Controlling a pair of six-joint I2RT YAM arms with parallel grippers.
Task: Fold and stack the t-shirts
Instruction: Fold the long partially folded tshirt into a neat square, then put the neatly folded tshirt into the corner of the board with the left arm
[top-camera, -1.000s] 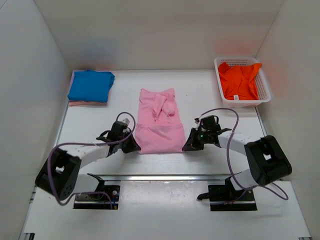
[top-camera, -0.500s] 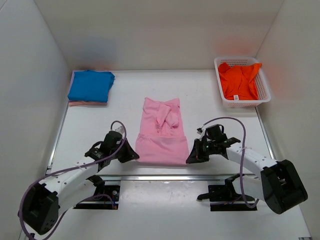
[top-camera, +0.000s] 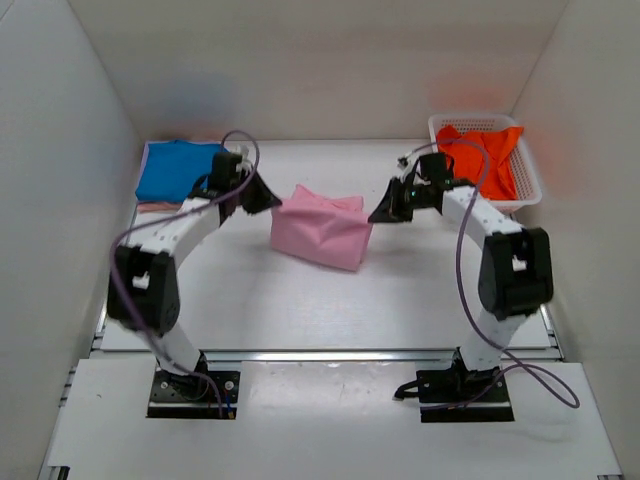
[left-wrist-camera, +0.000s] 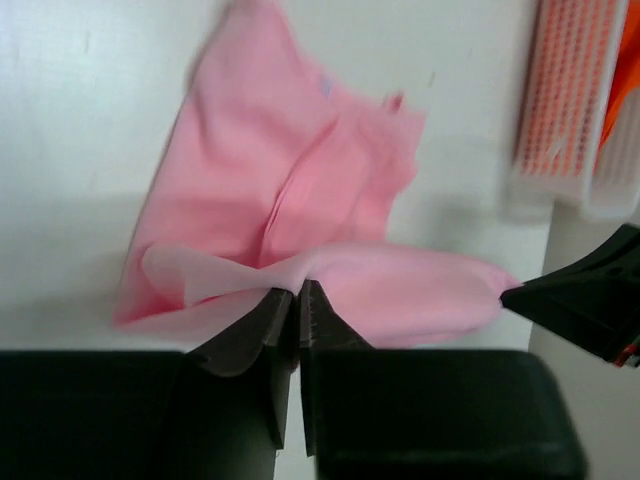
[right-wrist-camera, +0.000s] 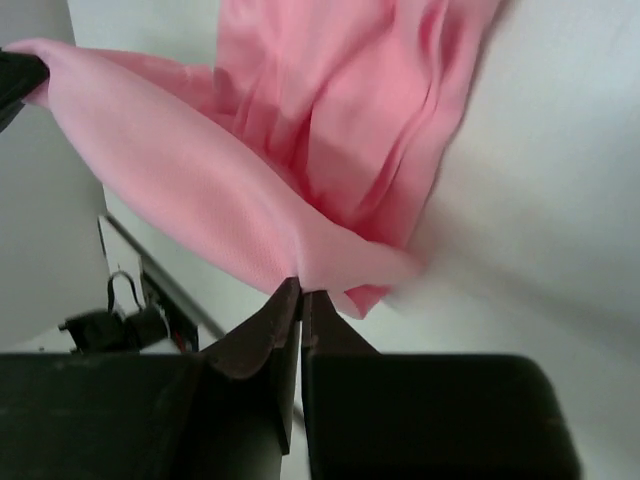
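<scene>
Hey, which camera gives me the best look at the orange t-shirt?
Top external: the orange t-shirt lies bunched in the white basket. Left wrist catches only a blurred orange sliver at its right edge; right wrist shows none of it.

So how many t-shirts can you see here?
3: a pink shirt held between the left gripper and right gripper, a blue shirt folded far left, an orange shirt in the basket. A pinkish layer under it may be another.

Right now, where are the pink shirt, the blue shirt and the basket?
pink shirt (top-camera: 322, 232): top view, middle of the bundle.
blue shirt (top-camera: 172, 172): top view, its flat top.
basket (top-camera: 530, 180): top view, right rim.
</scene>
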